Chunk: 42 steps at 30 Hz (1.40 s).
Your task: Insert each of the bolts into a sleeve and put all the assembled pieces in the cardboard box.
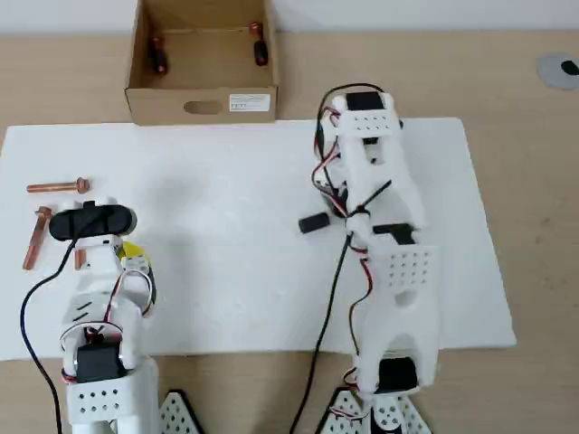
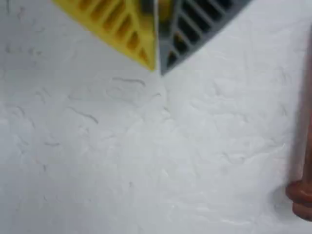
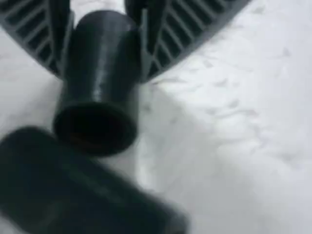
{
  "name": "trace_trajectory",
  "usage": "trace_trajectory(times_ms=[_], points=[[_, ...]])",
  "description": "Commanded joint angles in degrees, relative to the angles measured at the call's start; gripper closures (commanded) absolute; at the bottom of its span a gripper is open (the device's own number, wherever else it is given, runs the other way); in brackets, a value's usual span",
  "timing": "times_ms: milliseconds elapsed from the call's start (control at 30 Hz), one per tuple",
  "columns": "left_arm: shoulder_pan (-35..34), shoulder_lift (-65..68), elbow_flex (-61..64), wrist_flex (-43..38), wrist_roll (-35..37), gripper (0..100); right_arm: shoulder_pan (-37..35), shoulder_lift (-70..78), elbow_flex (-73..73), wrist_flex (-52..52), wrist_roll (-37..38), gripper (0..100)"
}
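My right gripper (image 3: pixel 103 73) is shut on a black sleeve (image 3: pixel 97 97), held just above the white mat. A second black sleeve (image 3: pixel 73 195) lies right below it. In the high view a black sleeve (image 1: pixel 315 222) sticks out beside the right arm at mid-mat. My left gripper (image 2: pixel 157 66) hangs low over the mat, its yellow and grey fingers closed tip to tip with nothing between them. A copper bolt (image 2: pixel 302 161) lies just beside it. Two copper bolts (image 1: pixel 56 187) (image 1: pixel 36 237) lie at the mat's left edge. A third bolt (image 1: pixel 80 258) is partly hidden by the left arm.
The cardboard box (image 1: pixel 201 104) stands at the back, left of centre, off the mat. Two assembled pieces (image 1: pixel 159 54) (image 1: pixel 260 43) lie inside it. The white mat (image 1: pixel 226 253) is bare between the two arms except for a black sleeve near the right one. A grey disc (image 1: pixel 559 70) sits at the far right.
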Motion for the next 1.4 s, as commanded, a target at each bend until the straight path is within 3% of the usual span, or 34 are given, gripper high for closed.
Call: trace_trajectory(times_ms=[0,367,633,933,1367], points=[[0.0,-0.4,0.6,0.2,-0.5,100,2.2,-0.1,-2.3,0.0,2.5,96.5],[0.0,-0.4,0.6,0.2,-0.5,100,2.7,-0.1,-2.2,0.1,3.5,97.5],[0.0,-0.4,0.6,0.2,-0.5,100,2.8,-3.2,-5.1,3.7,8.8,98.9],[0.0,-0.4,0.6,0.2,-0.5,100,2.5,-22.1,-0.4,3.7,16.7,98.9],[0.0,-0.4,0.6,0.2,-0.5,99,2.7,-57.9,23.7,3.7,30.4,98.9]])
